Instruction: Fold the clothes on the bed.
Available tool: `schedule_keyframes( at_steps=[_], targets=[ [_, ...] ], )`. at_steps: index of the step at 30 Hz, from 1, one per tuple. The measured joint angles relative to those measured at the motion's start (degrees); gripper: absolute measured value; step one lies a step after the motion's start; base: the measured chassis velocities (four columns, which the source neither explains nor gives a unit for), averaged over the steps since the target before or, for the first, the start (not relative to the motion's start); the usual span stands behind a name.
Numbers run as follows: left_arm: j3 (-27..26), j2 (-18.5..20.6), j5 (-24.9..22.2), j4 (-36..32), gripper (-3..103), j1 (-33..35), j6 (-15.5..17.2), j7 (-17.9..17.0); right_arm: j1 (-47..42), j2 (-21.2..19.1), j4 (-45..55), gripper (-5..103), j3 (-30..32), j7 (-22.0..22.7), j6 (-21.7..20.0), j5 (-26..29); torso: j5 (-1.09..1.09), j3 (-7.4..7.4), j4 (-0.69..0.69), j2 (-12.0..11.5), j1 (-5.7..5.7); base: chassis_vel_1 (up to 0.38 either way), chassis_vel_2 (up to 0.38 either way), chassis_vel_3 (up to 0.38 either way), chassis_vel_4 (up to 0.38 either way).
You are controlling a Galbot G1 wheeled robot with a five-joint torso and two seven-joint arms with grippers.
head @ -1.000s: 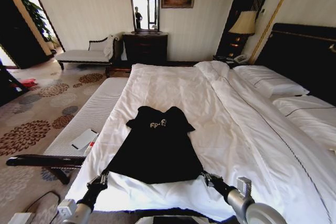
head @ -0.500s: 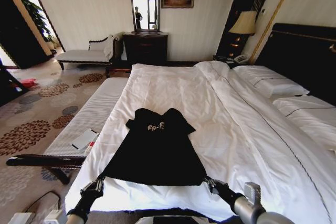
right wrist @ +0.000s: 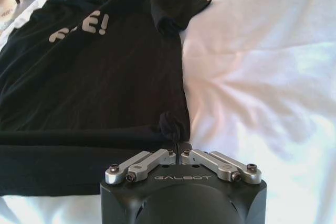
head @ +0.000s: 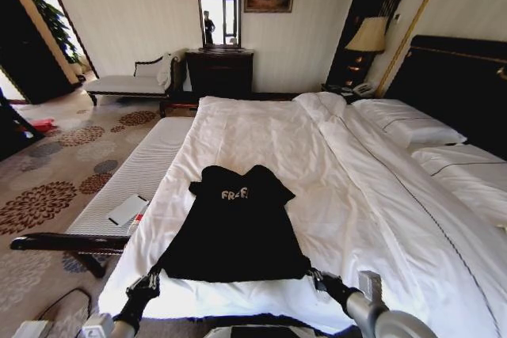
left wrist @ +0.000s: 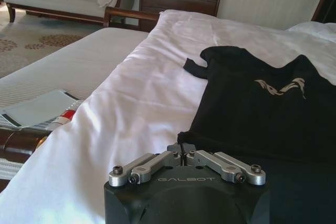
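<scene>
left gripper (left wrist: 182, 153), right gripper (right wrist: 177, 153): each pinched shut on a hem corner of the shirt (head: 236, 223), which lay flat near the bed (head: 261, 128) foot. we judged: lift both evenly, keeping the hem taut.

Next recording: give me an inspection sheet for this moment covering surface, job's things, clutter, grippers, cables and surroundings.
Surface: bed with white duvet, lightly creased.
Job's things: black T-shirt lying flat near the foot, white lettering partly creased, hem nearest the robot.
Clutter: white booklet on the bench beside the bed.
Grippers: left gripper shut on the T-shirt's hem corner on the robot's left; right gripper shut on the hem corner on its right, fabric bunched at the jaws.
Cables: dark cord on the carpet, lower left in the head view.
Surroundings: chaise, dresser with mirror, lamp, pillows, dark headboard.
</scene>
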Motion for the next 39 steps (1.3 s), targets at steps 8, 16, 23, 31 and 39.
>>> schedule_keyframes(
  at_steps=[8,16,23,31,39],
  targets=[
    [2.9,-0.2,-0.4,4.9,0,-7.2,2.8,-2.7,5.0,0.6,-4.6,0,-3.6,0.1,1.5,-0.2,-0.01,0.00,0.00,0.0,-0.01,0.000,0.000,0.000,0.000],
    [3.6,-0.5,-0.2,4.4,0,-6.0,2.7,-1.9,5.3,1.1,-4.8,14,-3.5,-1.9,3.0,-0.4,0.01,0.00,0.00,0.0,-0.01,0.000,0.000,0.000,0.000],
    [2.3,-0.5,0.4,2.6,28,-3.8,1.7,-0.8,4.0,1.5,-3.2,41,-3.2,-2.3,3.1,-1.9,0.01,-0.01,0.00,0.0,0.00,0.000,0.000,0.000,0.000],
    [1.0,-0.4,1.8,2.7,60,-2.5,-0.6,0.0,2.3,2.2,-3.9,73,-2.0,-5.0,5.8,-8.6,0.00,-0.01,0.00,0.0,-0.01,0.000,0.000,0.000,0.000],
    [1.2,-0.7,4.2,2.4,97,0.0,-3.4,1.7,0.3,2.4,-4.0,99,-1.0,-4.7,9.2,-13.3,0.00,-0.01,0.00,0.0,-0.01,0.000,0.000,0.000,0.000]
  ],
)
